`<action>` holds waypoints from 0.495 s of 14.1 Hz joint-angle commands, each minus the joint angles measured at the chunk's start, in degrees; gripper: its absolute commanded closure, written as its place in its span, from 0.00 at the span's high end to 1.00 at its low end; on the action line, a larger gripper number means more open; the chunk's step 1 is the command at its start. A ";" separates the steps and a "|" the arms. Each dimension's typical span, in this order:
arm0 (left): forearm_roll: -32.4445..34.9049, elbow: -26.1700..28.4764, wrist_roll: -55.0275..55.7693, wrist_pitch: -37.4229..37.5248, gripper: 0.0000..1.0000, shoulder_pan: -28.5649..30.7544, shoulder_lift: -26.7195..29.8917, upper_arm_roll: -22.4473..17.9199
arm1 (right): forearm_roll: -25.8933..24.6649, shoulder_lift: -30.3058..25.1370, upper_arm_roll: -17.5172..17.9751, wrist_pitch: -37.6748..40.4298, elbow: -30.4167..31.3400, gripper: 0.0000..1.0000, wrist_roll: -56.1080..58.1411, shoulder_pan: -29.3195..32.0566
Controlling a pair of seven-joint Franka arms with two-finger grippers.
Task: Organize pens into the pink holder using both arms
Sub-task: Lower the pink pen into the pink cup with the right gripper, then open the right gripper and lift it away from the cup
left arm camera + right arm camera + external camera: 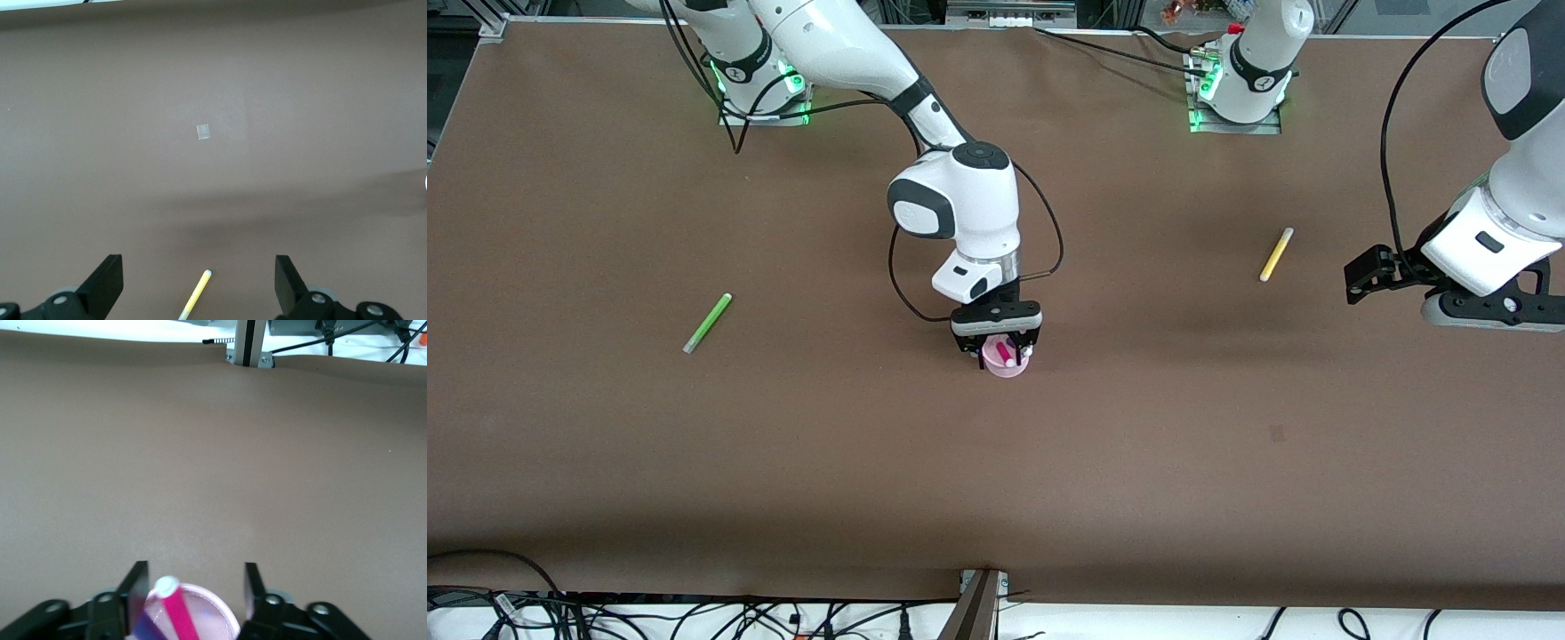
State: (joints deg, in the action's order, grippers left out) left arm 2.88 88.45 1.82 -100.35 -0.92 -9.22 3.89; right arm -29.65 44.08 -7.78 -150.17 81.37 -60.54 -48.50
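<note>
The pink holder (pixel 1009 369) stands mid-table. A magenta pen (pixel 1005 353) leans inside it. My right gripper (pixel 1003 347) hangs open just over the holder. In the right wrist view its fingers (pixel 139 577) stand either side of the holder (pixel 217 610), which holds the magenta pen (pixel 179 613) and a dark purple pen (pixel 148 628). A yellow pen (pixel 1276 254) lies toward the left arm's end. My left gripper (pixel 1353 277) is open and empty, up in the air beside it. The left wrist view shows the pen's tip (pixel 195 297) between the open fingers (pixel 107 277). A lime green pen (pixel 708 323) lies toward the right arm's end.
A small pale tape square (pixel 204 132) lies on the brown table. A metal bracket (pixel 980 596) and loose cables sit along the table's edge nearest the front camera. The arm bases stand along the edge farthest from that camera.
</note>
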 commanded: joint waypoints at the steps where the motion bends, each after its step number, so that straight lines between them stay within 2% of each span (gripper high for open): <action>1: -1.74 -1.44 -1.47 1.29 1.00 -0.22 -0.36 -0.28 | -0.23 -2.42 -0.75 2.50 0.02 1.00 -0.10 -0.54; 3: -1.74 -1.44 -1.47 1.29 1.00 -0.22 -0.36 -0.28 | 0.90 -3.99 -0.75 5.74 -0.51 1.00 1.82 0.07; 4: -1.74 -1.53 -1.47 1.29 1.00 -0.22 -0.36 -0.28 | 3.17 -5.22 -0.58 7.50 -0.43 1.00 4.44 0.77; 7: -1.74 -1.53 -1.38 1.29 1.00 -0.31 -0.36 -0.20 | 15.81 -10.31 -0.75 14.95 -0.34 1.00 19.62 2.97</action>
State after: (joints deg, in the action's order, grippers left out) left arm 2.88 88.42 1.82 -100.34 -0.99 -9.22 3.93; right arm -20.32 38.08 -8.96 -140.53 80.25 -49.45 -47.28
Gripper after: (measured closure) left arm 0.000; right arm 0.000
